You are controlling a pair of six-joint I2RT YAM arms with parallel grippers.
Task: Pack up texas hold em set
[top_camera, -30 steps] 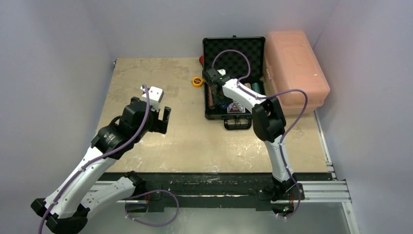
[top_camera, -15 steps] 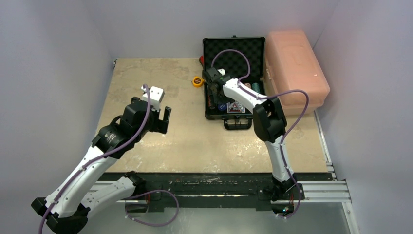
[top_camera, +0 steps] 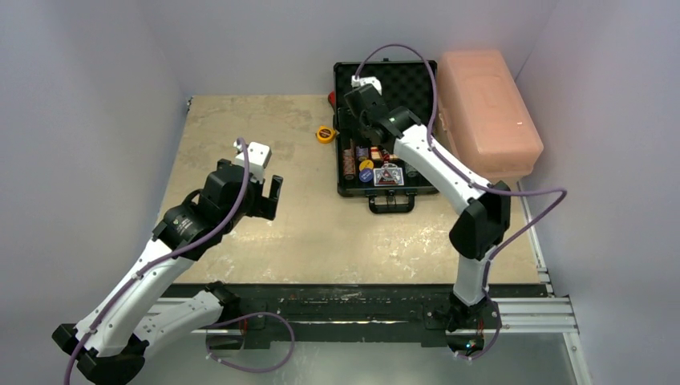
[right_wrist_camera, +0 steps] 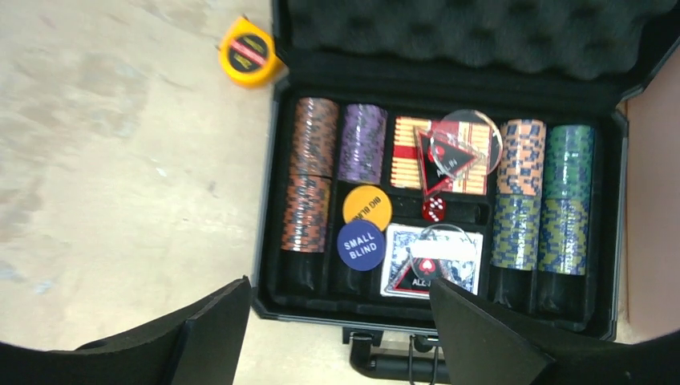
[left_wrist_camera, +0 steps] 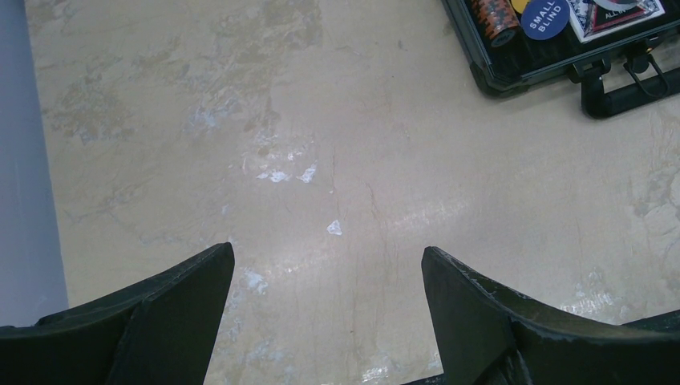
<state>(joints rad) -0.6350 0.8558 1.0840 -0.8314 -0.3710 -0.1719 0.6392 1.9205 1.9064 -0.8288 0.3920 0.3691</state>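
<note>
The black briefcase (top_camera: 391,202) lies open at the back right of the table, its foam lid (top_camera: 405,79) raised. In the right wrist view its tray (right_wrist_camera: 266,241) holds chip stacks (right_wrist_camera: 313,172), two card decks (right_wrist_camera: 465,257), a yellow round button (right_wrist_camera: 366,206), a blue "small blind" button (right_wrist_camera: 361,245) and a red die (right_wrist_camera: 434,209). My right gripper (top_camera: 361,120) hangs open and empty above the case (right_wrist_camera: 338,289). My left gripper (top_camera: 261,196) is open and empty above bare table at the left (left_wrist_camera: 327,257). The case corner shows in the left wrist view (left_wrist_camera: 513,76).
A pink plastic box (top_camera: 485,112) stands right of the case, touching it. A yellow tape measure (top_camera: 324,134) lies on the table left of the case, also in the right wrist view (right_wrist_camera: 249,51). Grey walls enclose the table on three sides.
My right gripper has risen out of the case tray and moved toward the lid; its elbow has swung right. The left arm has not moved.
</note>
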